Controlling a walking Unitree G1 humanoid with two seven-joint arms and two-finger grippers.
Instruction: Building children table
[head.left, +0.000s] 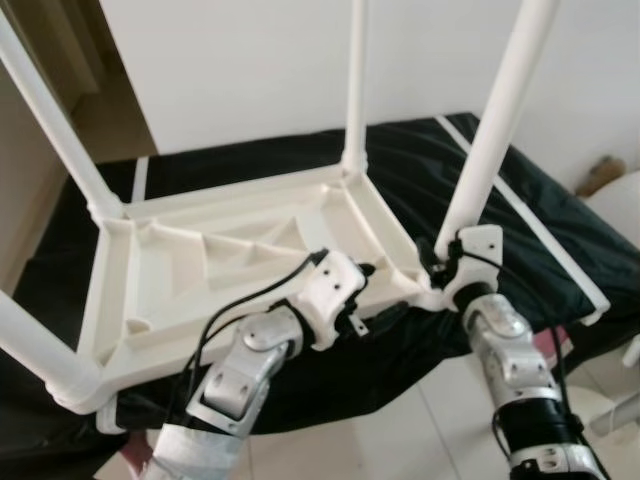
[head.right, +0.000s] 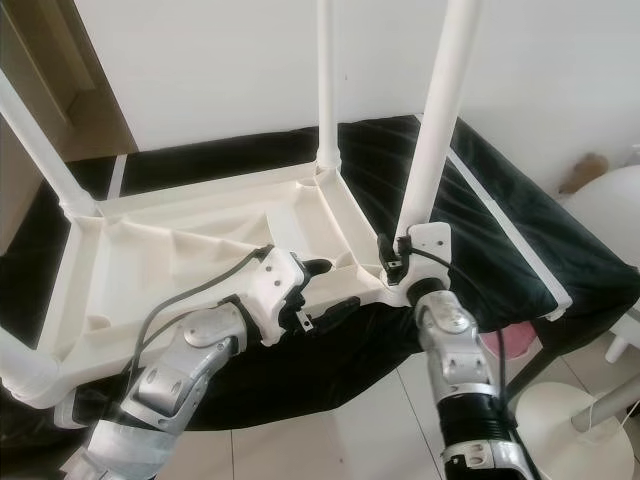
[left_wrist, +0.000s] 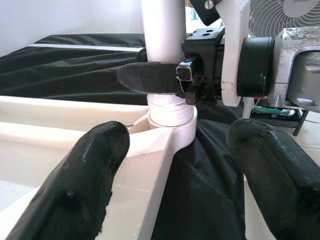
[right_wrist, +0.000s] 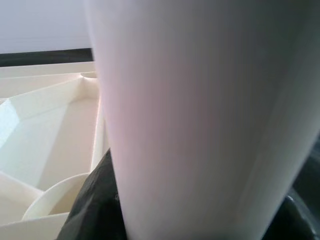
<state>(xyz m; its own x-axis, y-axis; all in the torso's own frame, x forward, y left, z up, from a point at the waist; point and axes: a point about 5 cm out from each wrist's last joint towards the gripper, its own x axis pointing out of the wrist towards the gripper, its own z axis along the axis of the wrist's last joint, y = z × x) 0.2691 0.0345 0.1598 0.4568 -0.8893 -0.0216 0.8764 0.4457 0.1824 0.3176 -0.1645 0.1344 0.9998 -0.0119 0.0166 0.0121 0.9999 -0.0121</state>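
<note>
Tabletop lies upside down on a black cloth, with its four white legs pointing up. The right gripper is clamped on the near right leg, low at its base beside the corner socket. The left gripper sits at the tabletop's near edge, fingers apart, one on each side of the rim.

I count one upturned white plastic tabletop with four white tubular legs standing in its corners, all on one black cloth. I have two black-fingered grippers, left gripper and right gripper.
</note>
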